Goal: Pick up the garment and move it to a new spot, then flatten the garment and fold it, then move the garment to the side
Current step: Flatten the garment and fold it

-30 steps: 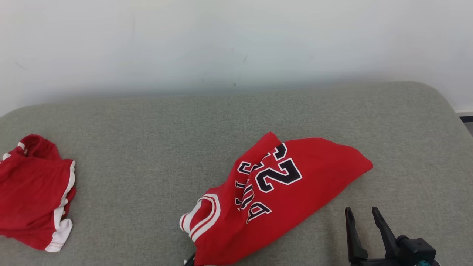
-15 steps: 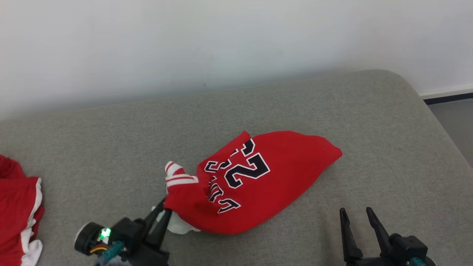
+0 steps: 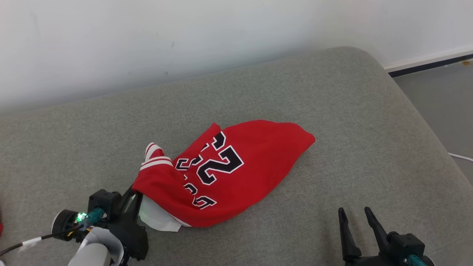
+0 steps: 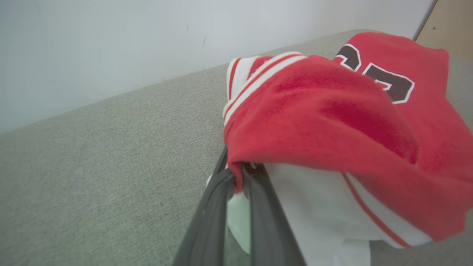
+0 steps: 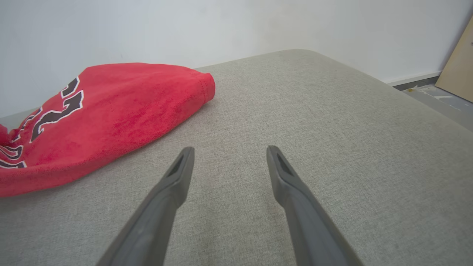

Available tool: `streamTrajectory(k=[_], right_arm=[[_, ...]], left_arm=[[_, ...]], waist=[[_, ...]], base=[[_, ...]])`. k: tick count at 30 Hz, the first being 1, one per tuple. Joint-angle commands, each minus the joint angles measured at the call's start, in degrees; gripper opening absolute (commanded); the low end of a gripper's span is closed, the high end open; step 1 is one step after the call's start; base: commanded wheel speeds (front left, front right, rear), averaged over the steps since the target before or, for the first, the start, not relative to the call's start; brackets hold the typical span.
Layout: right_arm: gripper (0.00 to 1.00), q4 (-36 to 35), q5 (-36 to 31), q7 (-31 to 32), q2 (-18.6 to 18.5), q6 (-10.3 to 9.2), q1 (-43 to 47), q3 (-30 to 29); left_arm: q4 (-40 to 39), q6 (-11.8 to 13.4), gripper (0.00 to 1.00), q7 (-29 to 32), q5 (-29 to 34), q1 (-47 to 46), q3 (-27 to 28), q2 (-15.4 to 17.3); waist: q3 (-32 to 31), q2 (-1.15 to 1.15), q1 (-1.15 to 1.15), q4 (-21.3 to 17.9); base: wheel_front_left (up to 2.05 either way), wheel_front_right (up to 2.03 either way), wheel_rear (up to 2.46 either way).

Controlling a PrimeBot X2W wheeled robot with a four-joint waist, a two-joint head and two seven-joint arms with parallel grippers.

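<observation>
**Desk:** L gripper point(image 3: 133, 192), status?

**Photog:** Clenched on the garment point(image 3: 236, 166), a red jersey w/ black-and-white numerals. Its tips pinch a red fold at the garment's nearest edge. White lining point(image 3: 159, 220) bunches just beside the tips.

**Desk:** Rest of the garment?

**Photog:** Lies crumpled on the grey cushion point(image 3: 332, 111), spreading fwd and to the right of that gripper. Striped trim point(image 3: 155, 157) pokes up just beyond the pinch. Far hem points away from it, twd the wall point(image 3: 184, 37).

**Desk:** R gripper point(image 3: 353, 211)?

**Photog:** Released, fingers spread wide above the cushion; can't tell if the tips touch it. Garment sits ahead and to its left, apart from it.

**Desk:** Surroundings?

**Photog:** Floor point(image 3: 436, 85) past the cushion's rounded corner, fwd-right of the R gripper, w/ a thin white cable point(image 3: 460, 157) on it.
</observation>
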Motion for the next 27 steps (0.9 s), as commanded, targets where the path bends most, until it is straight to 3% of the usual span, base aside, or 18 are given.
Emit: streamTrajectory(k=[1, 2, 15, 19, 27], right_arm=[[1.00, 0.00, -0.14, -0.01, 0.09, 0.21, -0.04, -0.23], [1.00, 0.12, -0.29, -0.01, 0.09, 0.21, 0.09, -0.35], [1.00, 0.96, 0.18, -0.01, 0.09, 0.21, -0.86, -0.43], [1.00, 1.08, 0.36, 0.00, 0.07, 0.21, -1.26, 0.38], [1.00, 1.16, -0.37, 0.00, 0.09, 0.21, -1.31, -0.10]], left_arm=[[0.27, 0.11, 0.04, -0.17, 0.48, -0.62, 0.21, -0.17], [0.69, 0.12, 1.00, -0.17, 0.29, -0.76, 0.81, -0.38], [2.36, 0.11, 1.00, -0.17, -1.87, 3.65, 0.81, -2.08], [4.15, 0.11, 1.00, -0.17, -4.28, 2.80, -1.08, -2.73], [2.71, 0.12, 1.00, -0.17, -5.67, 0.75, -3.79, -0.60]], waist=[[0.08, 0.00, 0.00, 0.00], [0.06, 0.00, 0.00, 0.22], [0.19, 0.00, 0.00, 5.46], [0.59, 0.00, 0.00, 4.83], [1.89, 0.00, 0.00, 1.46]], base=[[0.00, 0.00, 0.00], [0.00, 0.00, 0.00], [0.00, 0.00, 0.00], [0.00, 0.00, 0.00], [0.00, 0.00, 0.00]])
